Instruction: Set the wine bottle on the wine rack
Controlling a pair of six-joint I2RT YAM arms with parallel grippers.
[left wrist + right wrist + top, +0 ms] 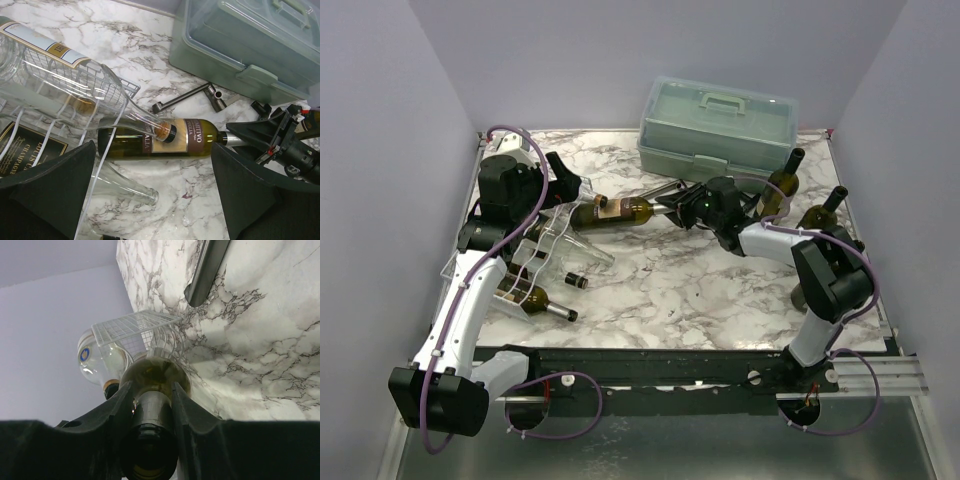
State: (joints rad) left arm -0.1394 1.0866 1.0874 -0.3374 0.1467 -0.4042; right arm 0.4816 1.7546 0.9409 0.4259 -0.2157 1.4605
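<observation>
Bottle: wine bottle [615, 211] held above desk [660, 290], just right of wine rack [542, 243].
Axis: long axis aimed at the rack, base nearest it, neck away.
Right gripper [152, 390]: clamped on the neck, at the end far from the rack.
Left gripper [152, 146]: spread wide, holding nothing, over the rack's right edge.
Next: probably lifted base-first onto a cradle.

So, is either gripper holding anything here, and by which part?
The right gripper grips the dark green glass wine bottle with the brown label by its neck; the left gripper is open, holding nothing.
</observation>
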